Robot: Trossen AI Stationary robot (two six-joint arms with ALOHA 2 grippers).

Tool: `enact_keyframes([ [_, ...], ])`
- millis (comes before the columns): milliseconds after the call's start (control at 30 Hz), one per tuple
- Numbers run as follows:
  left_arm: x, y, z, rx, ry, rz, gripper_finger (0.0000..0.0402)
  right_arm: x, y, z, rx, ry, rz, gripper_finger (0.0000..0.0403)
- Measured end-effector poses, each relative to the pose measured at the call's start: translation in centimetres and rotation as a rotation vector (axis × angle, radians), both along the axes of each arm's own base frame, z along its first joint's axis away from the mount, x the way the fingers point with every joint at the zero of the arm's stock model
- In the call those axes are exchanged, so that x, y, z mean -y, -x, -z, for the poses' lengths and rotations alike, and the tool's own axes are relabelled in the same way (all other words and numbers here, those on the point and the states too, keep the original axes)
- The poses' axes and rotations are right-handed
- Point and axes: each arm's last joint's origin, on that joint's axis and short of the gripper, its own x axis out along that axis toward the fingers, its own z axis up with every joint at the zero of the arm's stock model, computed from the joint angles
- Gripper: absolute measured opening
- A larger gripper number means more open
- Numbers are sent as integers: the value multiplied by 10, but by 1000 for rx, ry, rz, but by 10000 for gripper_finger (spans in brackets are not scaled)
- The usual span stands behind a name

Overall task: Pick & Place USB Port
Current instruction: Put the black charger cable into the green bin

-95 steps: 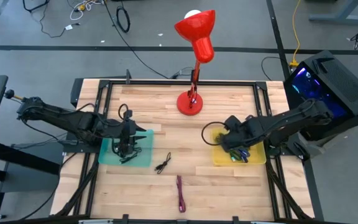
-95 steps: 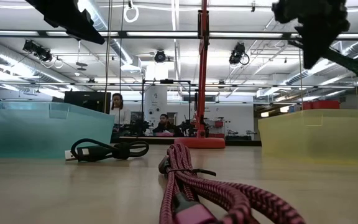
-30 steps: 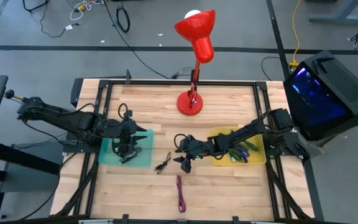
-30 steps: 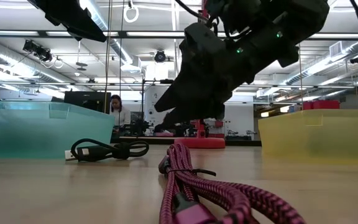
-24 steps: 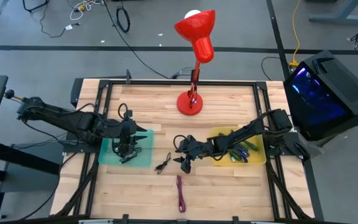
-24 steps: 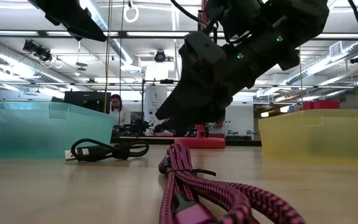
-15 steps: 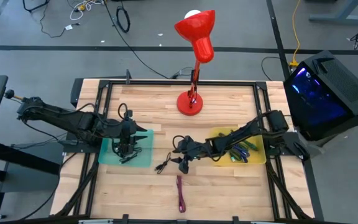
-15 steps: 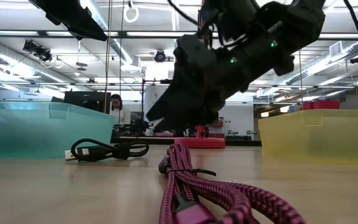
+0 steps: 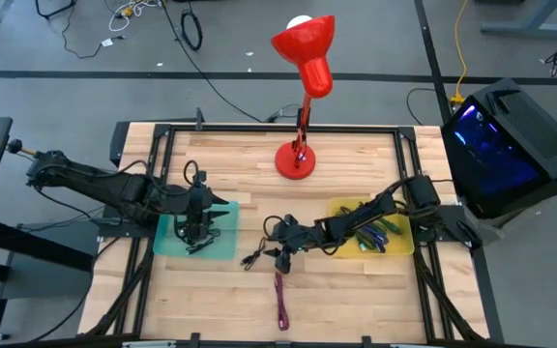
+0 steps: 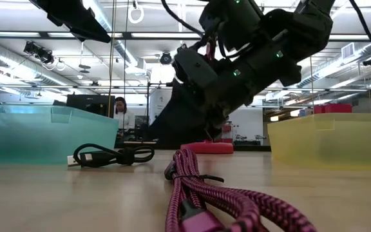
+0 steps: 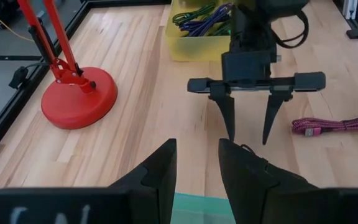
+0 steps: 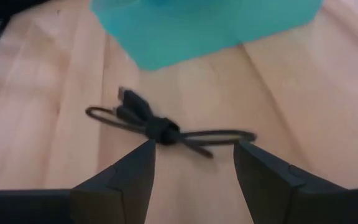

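Right gripper (image 12: 193, 163), jaws wide open and empty, hovers just above the black USB cable (image 12: 160, 131) lying on table near teal bin (image 9: 195, 235). Step in hand: approach. Next: lower, straddle the bundle's knot, close. Left gripper (image 11: 196, 163) waits half-open over teal bin.

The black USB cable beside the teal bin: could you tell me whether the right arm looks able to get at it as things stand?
Probably yes. The right gripper hangs open just above the black USB cable, which lies free on the wooden table, apart from the teal bin and the pink cable; nothing sits between them.
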Motion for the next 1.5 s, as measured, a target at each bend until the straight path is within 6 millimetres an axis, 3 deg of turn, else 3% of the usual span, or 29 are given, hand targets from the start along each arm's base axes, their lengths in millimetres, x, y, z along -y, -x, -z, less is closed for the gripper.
enact_keyframes([
  [200,0,0,0,2,-10,6,124,-2,-5,16,-22,-4,6,217],
  [467,0,0,0,2,-11,7,124,-3,-21,11,-1,5,-5,207],
  [567,0,0,0,3,-11,7,124,-3,-20,12,-31,9,-9,168],
  [733,0,0,0,2,-12,7,124,-4,-21,11,-37,-12,-78,23],
  [1000,0,0,0,2,-9,6,124,-2,-20,8,-53,-37,-93,3],
  [1233,0,0,0,3,-5,4,124,7,-12,-20,-95,8,-92,1],
  [1500,2,0,0,1,75,51,124,33,6,-87,-51,94,-35,1],
])
